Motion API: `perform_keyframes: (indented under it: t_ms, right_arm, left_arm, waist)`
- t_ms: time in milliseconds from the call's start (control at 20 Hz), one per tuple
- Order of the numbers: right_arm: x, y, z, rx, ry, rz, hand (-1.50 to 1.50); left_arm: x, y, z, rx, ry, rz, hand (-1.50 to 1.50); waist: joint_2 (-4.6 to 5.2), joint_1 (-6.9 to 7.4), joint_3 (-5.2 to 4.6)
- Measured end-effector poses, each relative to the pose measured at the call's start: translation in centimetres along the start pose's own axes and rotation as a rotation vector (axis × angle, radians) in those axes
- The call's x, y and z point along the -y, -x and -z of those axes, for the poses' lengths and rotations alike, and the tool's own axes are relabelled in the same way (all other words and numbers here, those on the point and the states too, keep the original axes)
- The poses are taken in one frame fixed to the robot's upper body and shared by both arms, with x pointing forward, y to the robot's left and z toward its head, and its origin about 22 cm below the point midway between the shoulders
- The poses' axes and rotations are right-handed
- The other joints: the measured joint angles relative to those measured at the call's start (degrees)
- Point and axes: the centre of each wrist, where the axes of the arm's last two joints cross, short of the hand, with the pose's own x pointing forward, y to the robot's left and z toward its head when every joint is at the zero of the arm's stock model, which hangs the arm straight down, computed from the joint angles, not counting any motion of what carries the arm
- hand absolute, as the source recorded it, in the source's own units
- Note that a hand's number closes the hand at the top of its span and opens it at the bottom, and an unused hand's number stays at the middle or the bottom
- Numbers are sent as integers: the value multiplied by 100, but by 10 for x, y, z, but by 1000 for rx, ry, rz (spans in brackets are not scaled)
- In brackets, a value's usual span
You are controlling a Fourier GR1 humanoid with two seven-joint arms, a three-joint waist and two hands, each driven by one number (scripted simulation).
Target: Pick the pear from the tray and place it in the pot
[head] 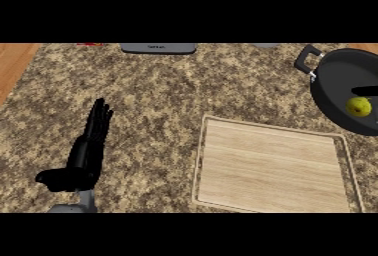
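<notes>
A small yellow-green pear (359, 106) lies inside my black pot (334, 87) at the far right. My pale wooden tray (275, 170) sits just nearer, its surface bare.

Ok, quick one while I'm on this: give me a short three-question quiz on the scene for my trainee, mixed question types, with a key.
1. True or false: the pear lies on the wooden tray.
2. Multiple choice: where does the left hand show?
A. over the pot
B. over the counter, left of the tray, fingers straight
C. curled round the pear
3. Fill in: the pot's handle sticks out toward the view's upper ____.

Key: 1 false, the pear sits inside the pot; 2 B; 3 left.
</notes>
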Motion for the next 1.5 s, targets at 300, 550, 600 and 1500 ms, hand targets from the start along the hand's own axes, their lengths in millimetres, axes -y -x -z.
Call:
perform_keyframes:
  t_ms: [300, 550, 600, 1500]
  right_arm:
    - [6, -4, -1, 30, 124, 317, -150]
    - [13, 24, 14, 10, 185, 451, -150]
    - [12, 32, 16, 7, 197, 470, -150]
    - [43, 147, 35, 70, 300, 575, -150]
  left_arm:
    - [-1, 0, -2, -7, -11, 5, 0]
    - [0, -2, -1, -8, -20, 6, 0]
    - [-4, 0, -2, -9, -22, 12, 0]
    - [-5, 2, -2, -24, -34, 15, 0]
  waist:
    - [-35, -64, -3]
    - [-48, -104, -12]
    - [-51, -111, -13]
    - [-103, -219, -37]
